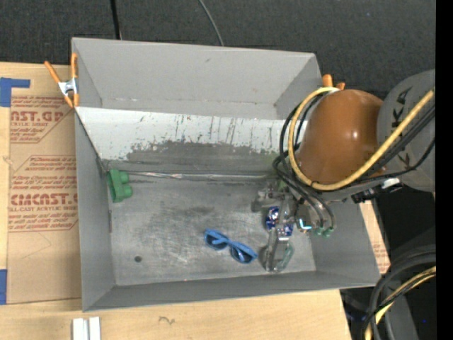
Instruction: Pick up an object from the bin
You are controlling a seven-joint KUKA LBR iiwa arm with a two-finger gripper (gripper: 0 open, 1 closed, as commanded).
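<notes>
Low down, we see the claw [278, 250]; we cannot tell its opening. Blue sunglasses [230, 246] lie just beside it.

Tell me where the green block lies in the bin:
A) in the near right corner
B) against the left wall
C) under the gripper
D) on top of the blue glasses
B: the green block sits against the left wall, apart from the blue glasses and across the bin from the gripper.
</notes>
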